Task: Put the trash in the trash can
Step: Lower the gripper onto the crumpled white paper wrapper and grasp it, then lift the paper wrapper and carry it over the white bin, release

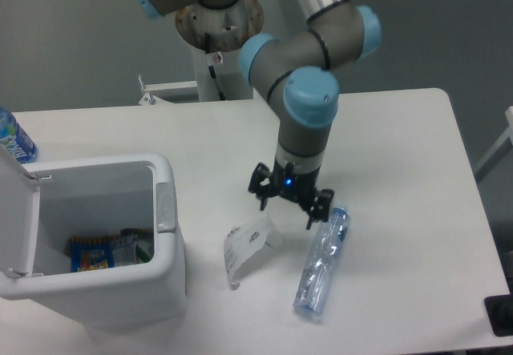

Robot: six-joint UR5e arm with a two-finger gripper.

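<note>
The crumpled white printed wrapper lies on the white table, just right of the trash can. The slim clear bottle lies on its side to the wrapper's right, blue cap toward the back. The boxy white trash can stands at the front left with its hinged lid swung open to the left. My gripper hangs open and empty well above the table, above and between the wrapper and the bottle's upper end, its right finger close to the bottle.
Inside the can lie a blue snack packet and other packets. A blue-labelled bottle stands at the far left edge behind the lid. The arm's base mount is at the table's back. A dark object sits at the front right corner.
</note>
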